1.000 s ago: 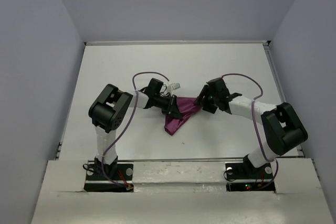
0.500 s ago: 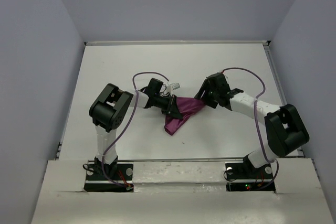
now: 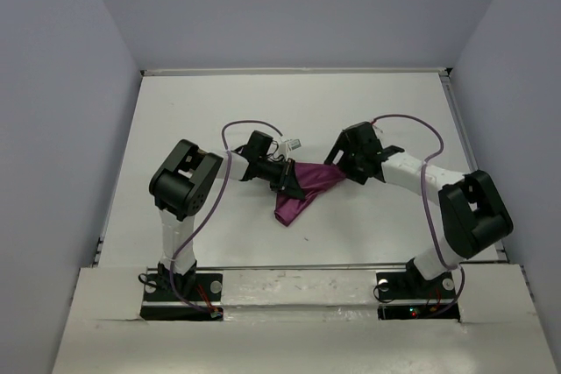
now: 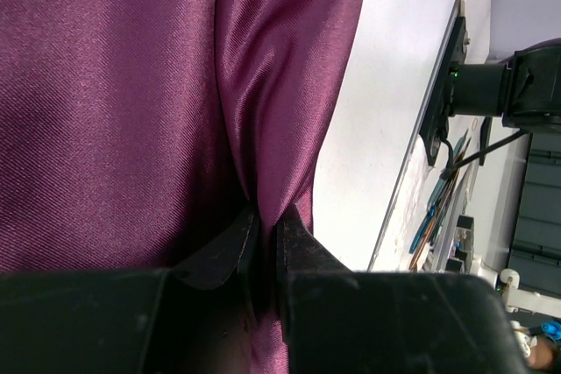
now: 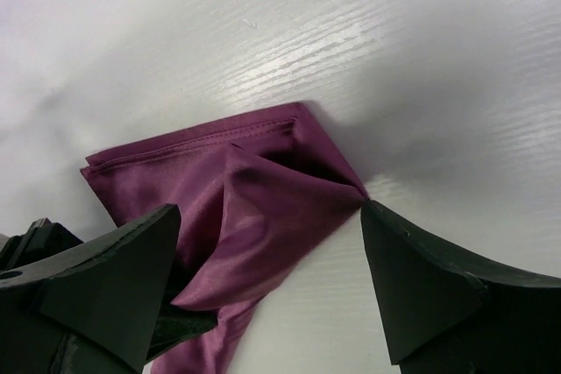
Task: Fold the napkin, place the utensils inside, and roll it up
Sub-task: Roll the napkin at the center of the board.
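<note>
The plum-purple napkin (image 3: 302, 188) lies bunched in the middle of the table, a point of it hanging toward the near side. My left gripper (image 3: 292, 185) is shut on a fold of the napkin (image 4: 263, 129); the cloth is pinched between its dark fingers (image 4: 302, 247). My right gripper (image 3: 336, 169) stands open just right of the cloth, its jaws wide apart over the napkin's hemmed corner (image 5: 254, 190), holding nothing. One fingertip (image 5: 386, 243) sits beside the corner's point. No utensils show in any view.
A white table (image 3: 219, 111) with raised walls on three sides. A small white object (image 3: 294, 142) lies just behind the left wrist. Purple cables (image 3: 403, 120) loop over both arms. Beyond the table edge, clutter (image 4: 447, 208) shows in the left wrist view.
My right gripper has let go of the napkin's corner and its jaws have spread wide. It has shifted slightly away to the far right. The left gripper keeps its pinch.
</note>
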Controlling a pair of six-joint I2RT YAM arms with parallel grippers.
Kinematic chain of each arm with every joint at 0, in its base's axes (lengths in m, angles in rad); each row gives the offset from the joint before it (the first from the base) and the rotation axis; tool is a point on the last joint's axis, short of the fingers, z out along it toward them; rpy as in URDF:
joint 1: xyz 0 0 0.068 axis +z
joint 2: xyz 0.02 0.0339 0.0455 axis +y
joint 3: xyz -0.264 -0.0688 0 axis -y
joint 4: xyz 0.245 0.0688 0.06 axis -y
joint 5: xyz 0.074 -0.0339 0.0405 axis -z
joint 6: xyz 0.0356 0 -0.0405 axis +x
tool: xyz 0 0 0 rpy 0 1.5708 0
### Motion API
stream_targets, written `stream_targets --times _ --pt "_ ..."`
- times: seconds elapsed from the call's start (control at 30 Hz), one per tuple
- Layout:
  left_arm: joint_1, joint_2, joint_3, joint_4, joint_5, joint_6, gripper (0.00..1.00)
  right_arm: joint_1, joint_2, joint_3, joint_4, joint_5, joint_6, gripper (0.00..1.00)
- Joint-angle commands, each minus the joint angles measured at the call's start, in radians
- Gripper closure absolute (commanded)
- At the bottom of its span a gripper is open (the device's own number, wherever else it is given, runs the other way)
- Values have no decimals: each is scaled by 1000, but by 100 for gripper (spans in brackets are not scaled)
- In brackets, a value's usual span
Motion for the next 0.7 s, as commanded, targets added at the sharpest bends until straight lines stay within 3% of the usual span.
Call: stream_targets --times 0.0,0.23,0.4,0.67 --pt "0 59 -28 -94 -164 63 100 6 -122 -28 -35 100 8 9" --pt "2 61 -28 -91 -159 62 100 6 -140 -66 -64 73 22 9" --pt "0 62 -26 -90 -158 60 100 15 -107 -111 72 -58 42 12" --pt "0 65 -26 -88 -144 65 100 15 8 -128 229 -116 71 19"
